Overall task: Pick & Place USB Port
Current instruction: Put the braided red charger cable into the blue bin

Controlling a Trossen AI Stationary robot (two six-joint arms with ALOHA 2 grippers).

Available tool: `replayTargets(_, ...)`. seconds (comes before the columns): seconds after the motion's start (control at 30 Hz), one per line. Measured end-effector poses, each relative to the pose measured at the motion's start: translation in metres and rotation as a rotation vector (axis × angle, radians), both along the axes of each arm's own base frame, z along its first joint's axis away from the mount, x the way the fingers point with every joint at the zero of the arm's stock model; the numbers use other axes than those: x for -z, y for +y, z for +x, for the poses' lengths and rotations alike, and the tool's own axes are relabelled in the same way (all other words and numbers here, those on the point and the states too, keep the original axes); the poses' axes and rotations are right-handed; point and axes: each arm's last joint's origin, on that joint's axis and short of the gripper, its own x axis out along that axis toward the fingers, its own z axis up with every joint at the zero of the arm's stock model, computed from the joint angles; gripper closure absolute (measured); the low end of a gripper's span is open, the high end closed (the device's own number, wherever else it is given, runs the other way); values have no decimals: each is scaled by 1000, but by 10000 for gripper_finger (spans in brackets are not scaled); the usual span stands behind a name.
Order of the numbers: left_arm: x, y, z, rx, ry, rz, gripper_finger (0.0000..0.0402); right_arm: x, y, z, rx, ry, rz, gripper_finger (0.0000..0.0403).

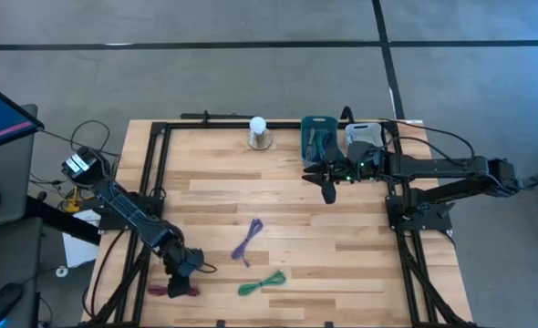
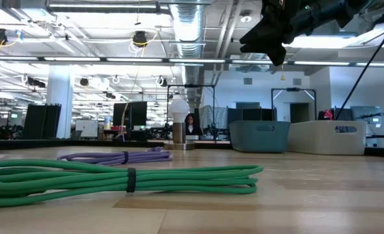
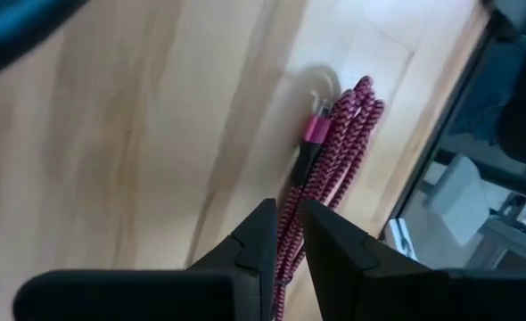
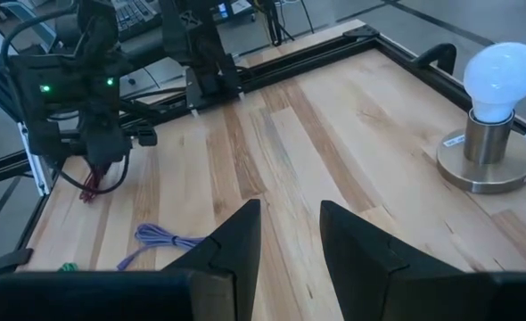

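Note:
A red braided USB cable point(image 3: 339, 134), coiled into a bundle, lies at the table's near left corner point(image 1: 171, 291). Its pink plug point(image 3: 315, 129) rests on the wood. My left gripper point(image 3: 287, 205) is low over that corner point(image 1: 185, 269), slanting down, nearly shut just above the bundle. It also shows in the right wrist view as the left gripper point(image 4: 102, 156), with the red cable point(image 4: 89, 189) below it. My right gripper point(image 4: 290, 223) hangs open and empty high above the table's far right point(image 1: 328, 178). My left gripper holds nothing; its two fingers are just above the red cable's bundle. The fingers come slanting down over the bundle. The bundle with the plug point(image 3: 316, 134) lies on the table.
A purple cable point(image 1: 248, 241) and a green cable point(image 1: 262, 284) lie near the table's middle front. A light bulb on a metal stand point(image 1: 260, 134), a blue bin point(image 1: 319, 137) and a white bin point(image 1: 365, 135) stand along the far edge. Black frame rails point(image 1: 150, 182) border the table.

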Motion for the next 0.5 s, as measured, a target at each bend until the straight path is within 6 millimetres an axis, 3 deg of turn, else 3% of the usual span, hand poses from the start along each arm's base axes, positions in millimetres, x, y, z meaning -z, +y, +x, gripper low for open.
replayTargets(0.33, -3, 0, 6, -35, -38, -35, 343, 0, 0, 0, 0, 0, 0, 292)
replayTargets(0.5, -3, 3, 9, -62, -31, -37, 318, 0, 0, 0, 0, 3, 0, 292)
